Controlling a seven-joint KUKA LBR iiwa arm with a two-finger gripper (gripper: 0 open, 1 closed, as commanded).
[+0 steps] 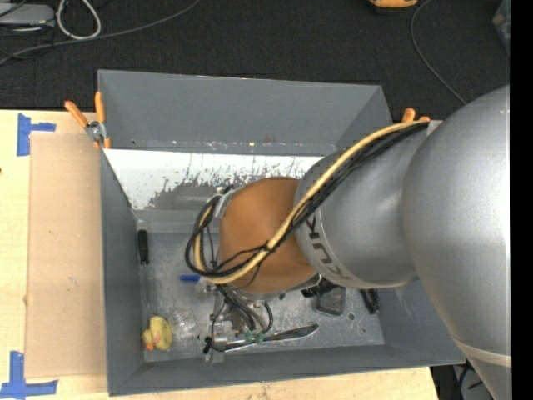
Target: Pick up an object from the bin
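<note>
My gripper (221, 330) reaches down under the orange cover to the bin's front floor, left of centre. A long thin silver tool with a green part (279, 335) lies just to its right, along the front wall, and appears to touch the gripper's tip. A small clear crumpled piece (184, 327) rests to its left. Farther left, in the front left corner, sits a yellow rubber duck (156, 333). Whatever lies directly under the gripper is hidden by it.
A small blue piece (190, 278) lies on the floor left of the cover. A black oblong thing (143, 247) lies by the left wall. A dark grey block (330, 299) and a small black item (369, 300) lie at the right. The arm covers the bin's middle and right.
</note>
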